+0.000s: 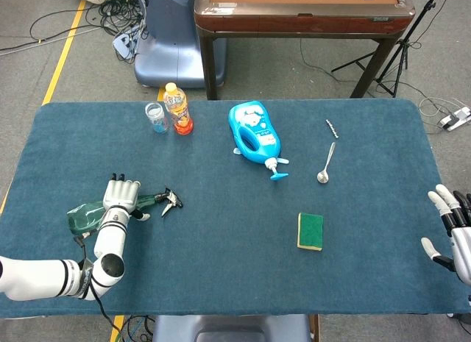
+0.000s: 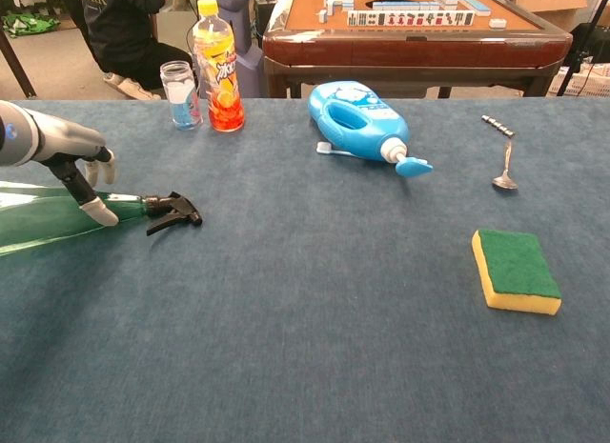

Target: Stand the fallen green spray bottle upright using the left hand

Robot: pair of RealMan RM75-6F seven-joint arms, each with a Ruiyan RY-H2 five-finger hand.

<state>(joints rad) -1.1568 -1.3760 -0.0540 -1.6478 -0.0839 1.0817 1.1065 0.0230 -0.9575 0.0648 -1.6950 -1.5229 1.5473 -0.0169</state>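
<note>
Progress is slight so far, by my reading; the green spray bottle [image 1: 103,209] lies on its side near the left edge of the table [image 1: 221,283], its black trigger head [image 2: 172,212] pointing toward the middle and its body running off toward the left edge; nothing of the lifting is done yet. Over the bottle's neck end sits the left hand [image 1: 121,196]; in the chest view its thumb [image 2: 98,211] reaches down in front of the bottle just behind the trigger, while the other fingers arch over the far side; they bracket the bottle without plainly clamping it, and whether any pad presses on the plastic I cannot tell. The bottle looks to rest on the cloth along its whole length, so I judge the grasp unfinished; closing round the neck, tipping the base down and setting it upright are all left to do.

Far off at the right edge, the right hand [image 1: 456,235] rests with fingers spread and nothing in them. Elsewhere stand an orange drink bottle [image 2: 218,67] and a small jar [image 2: 180,93], upright at the back; a blue detergent bottle [image 2: 362,121], a spoon [image 2: 503,169] and a sponge [image 2: 515,270] lie well apart from the work.
</note>
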